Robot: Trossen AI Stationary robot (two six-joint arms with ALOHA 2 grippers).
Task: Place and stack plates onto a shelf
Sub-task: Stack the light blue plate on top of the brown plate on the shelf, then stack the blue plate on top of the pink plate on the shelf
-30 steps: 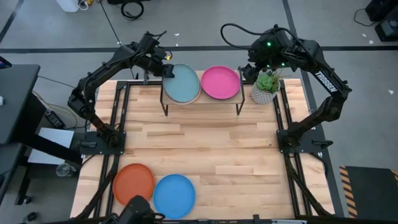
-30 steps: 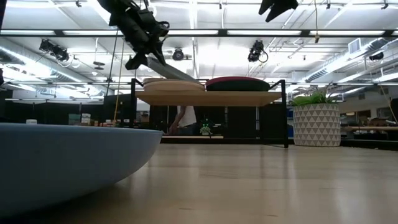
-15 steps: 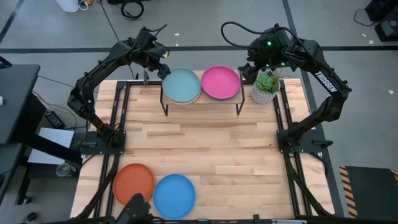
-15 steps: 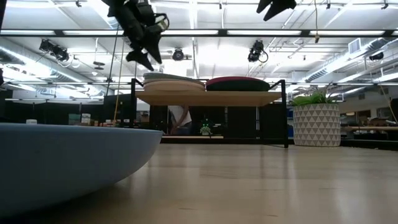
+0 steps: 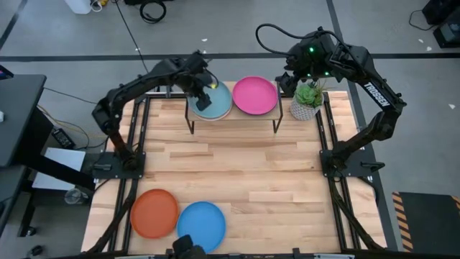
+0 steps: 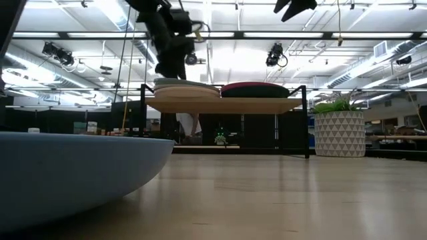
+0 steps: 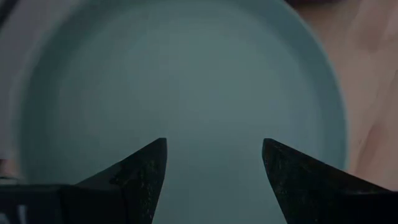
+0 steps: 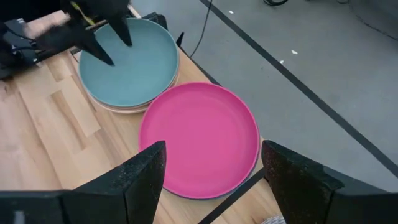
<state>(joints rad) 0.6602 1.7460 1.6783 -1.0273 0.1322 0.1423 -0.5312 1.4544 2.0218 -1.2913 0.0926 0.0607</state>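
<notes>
Swinging in over the light teal plate (image 5: 213, 98) it had released, the left hand (image 5: 202, 91) hung open, apparently empty; withdrawing straight up seemed wisest.

Left pincer (image 5: 204, 92) covers the 9 o'clock part of the light teal plate (image 5: 215, 101). Plates beneath it show as rim slivers only; count and colours unclear. Blue plate (image 6: 73, 170) is blurred and cut at the low view's left edge. Right pincer (image 6: 293, 7) is cropped at top.
</notes>
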